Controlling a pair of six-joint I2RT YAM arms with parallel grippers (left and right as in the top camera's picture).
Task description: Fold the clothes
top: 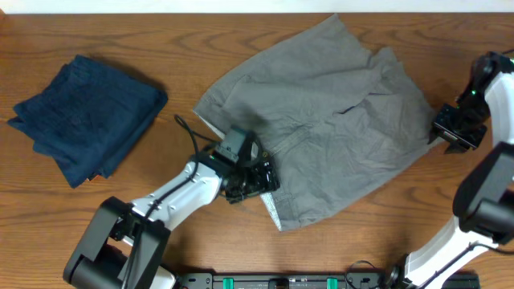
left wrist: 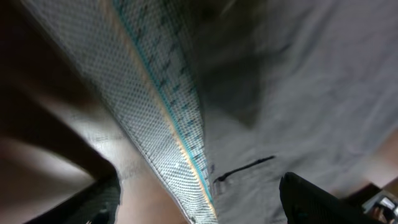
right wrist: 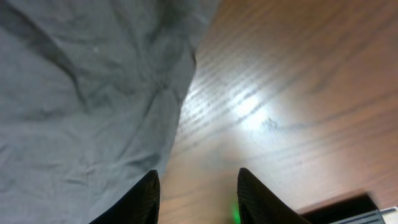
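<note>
Left claw [top: 257, 183] is standing open, grey shorts' [top: 337, 104] waistband [left wrist: 180, 137] lying between its fingers [left wrist: 317, 200]; I'm aiming for a deeper bite before closing.

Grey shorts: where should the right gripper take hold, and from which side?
Grip the grey shorts at their right-hand edge, coming in low from the right over the bare table. That edge lies flat, free and nearest the open right gripper.
</note>
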